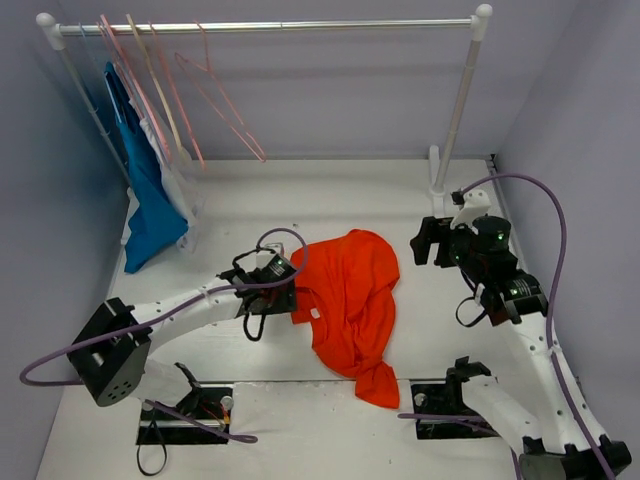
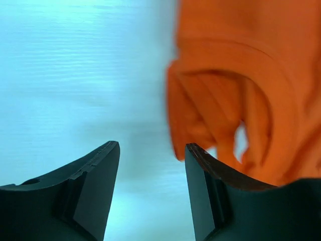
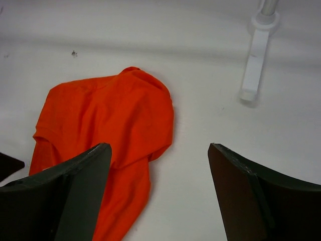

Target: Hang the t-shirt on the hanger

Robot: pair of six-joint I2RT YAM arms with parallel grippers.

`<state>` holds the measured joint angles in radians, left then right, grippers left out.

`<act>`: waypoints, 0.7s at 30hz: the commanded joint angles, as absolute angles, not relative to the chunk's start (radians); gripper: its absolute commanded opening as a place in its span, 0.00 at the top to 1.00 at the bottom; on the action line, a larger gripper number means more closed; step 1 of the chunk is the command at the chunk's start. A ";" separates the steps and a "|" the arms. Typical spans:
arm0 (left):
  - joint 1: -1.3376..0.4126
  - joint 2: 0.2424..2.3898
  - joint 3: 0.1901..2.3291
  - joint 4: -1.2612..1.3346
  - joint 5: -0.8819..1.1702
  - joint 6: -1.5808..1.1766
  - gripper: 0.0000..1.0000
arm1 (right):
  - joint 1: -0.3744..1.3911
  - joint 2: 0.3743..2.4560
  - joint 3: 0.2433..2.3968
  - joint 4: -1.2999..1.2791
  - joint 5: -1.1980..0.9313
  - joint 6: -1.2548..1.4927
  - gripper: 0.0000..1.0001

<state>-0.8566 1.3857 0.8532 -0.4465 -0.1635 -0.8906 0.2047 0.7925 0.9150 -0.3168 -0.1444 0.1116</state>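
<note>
While your left gripper [image 1: 296,290] sits at the left edge of the t-shirt [image 1: 350,295], its fingers are spread, with only bare table [image 1: 300,195] between them. In the left wrist view, an orange fold lies just beside the finger [image 2: 208,193] at the frame's lower right. The t-shirt lies crumpled mid-frame, one end trailing toward the bottom edge. Your right gripper [image 1: 422,246] hovers right of the cloth, fingers wide apart, holding nothing. Up at top left, the hanger [image 1: 223,100] hangs tilted on the rail [image 1: 300,24], well apart from the t-shirt, with a blue garment [image 1: 150,195] nearby.
</note>
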 commanded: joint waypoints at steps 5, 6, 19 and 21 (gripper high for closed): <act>-0.697 1.413 0.913 -0.261 -0.080 -0.858 0.46 | 0.213 0.880 0.959 -0.227 -0.229 0.107 0.21; -0.681 1.436 0.951 -0.253 -0.043 -0.841 0.46 | 0.213 0.885 0.959 -0.224 -0.233 0.107 0.21; -0.560 1.879 1.352 -0.354 0.115 -0.609 0.91 | 0.215 0.848 0.971 -0.270 -0.209 0.097 0.21; -0.561 1.957 1.512 -0.371 0.136 -0.566 1.00 | 0.215 0.839 0.977 -0.281 -0.186 0.091 0.21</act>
